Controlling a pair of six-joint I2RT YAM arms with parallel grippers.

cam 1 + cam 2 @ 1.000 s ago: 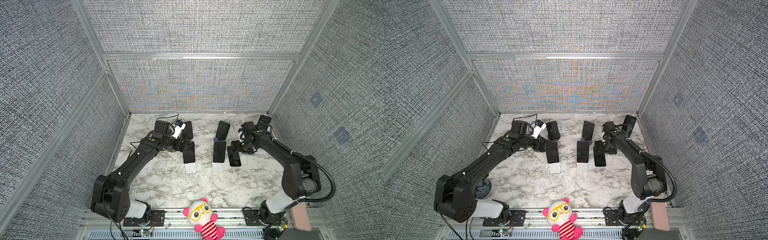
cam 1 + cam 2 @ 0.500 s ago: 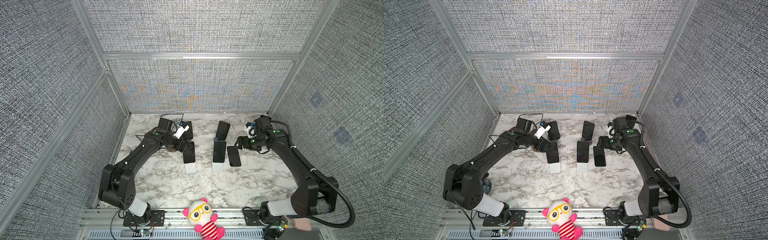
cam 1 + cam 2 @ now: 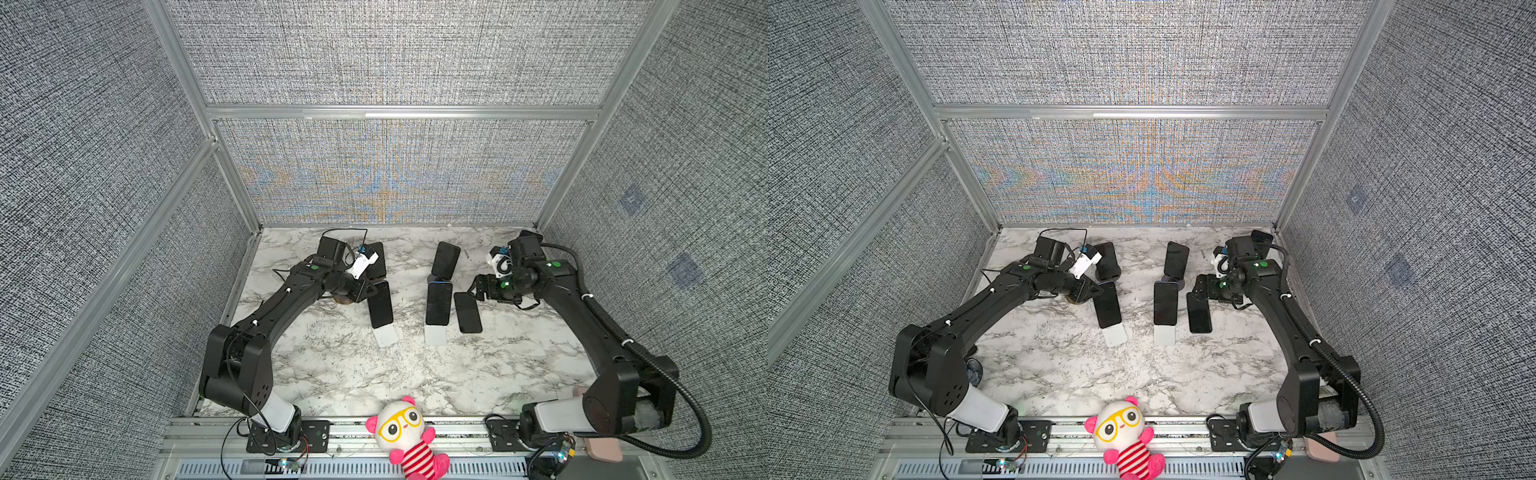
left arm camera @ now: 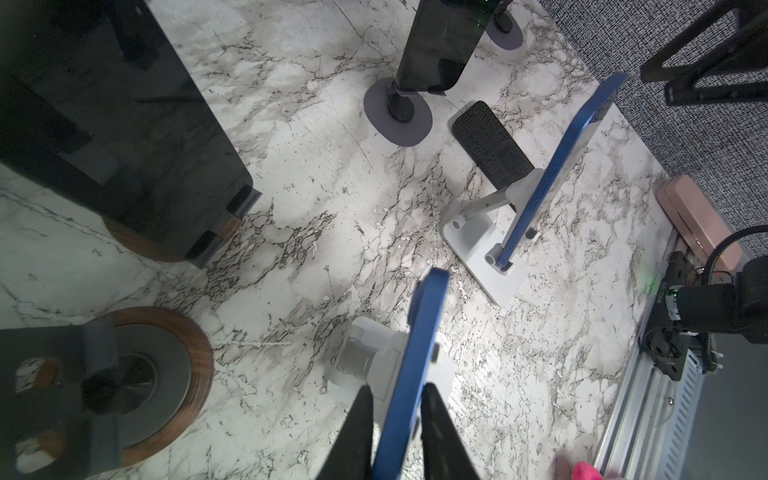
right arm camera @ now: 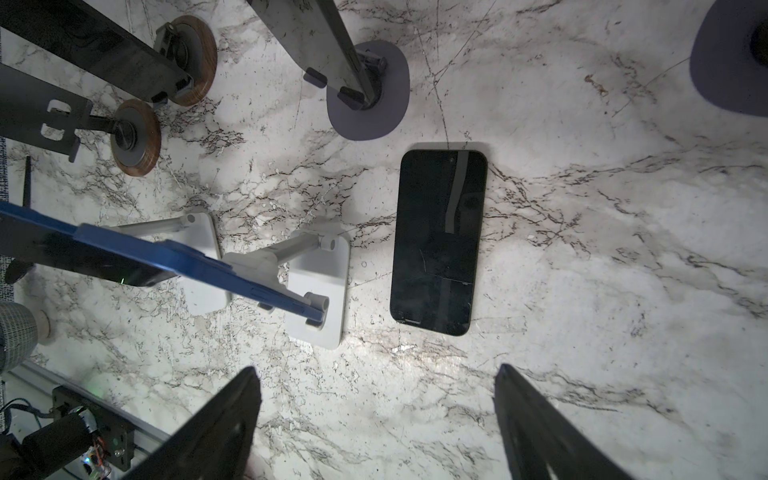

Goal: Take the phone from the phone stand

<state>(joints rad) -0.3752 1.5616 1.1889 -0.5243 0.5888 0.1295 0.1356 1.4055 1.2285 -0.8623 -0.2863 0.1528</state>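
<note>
The left gripper (image 4: 398, 436) has its jaws closed on the upper edge of the blue phone (image 4: 417, 349); the phone sits in its white stand (image 4: 361, 353), not yet lifted; so the grasp seems done and the lifting out is left. The right gripper (image 5: 374, 415) hangs wide open and empty near the flat phone (image 5: 438, 241) on the table (image 3: 332, 374). I count six phones, five on stands; six stands, counting the empty stand (image 5: 133, 137).

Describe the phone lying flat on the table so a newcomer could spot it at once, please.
On the marble tabletop, find the open right gripper. Next to it lies a black phone. Unlike the neighbouring phones, propped on stands, it lies flat.
</note>
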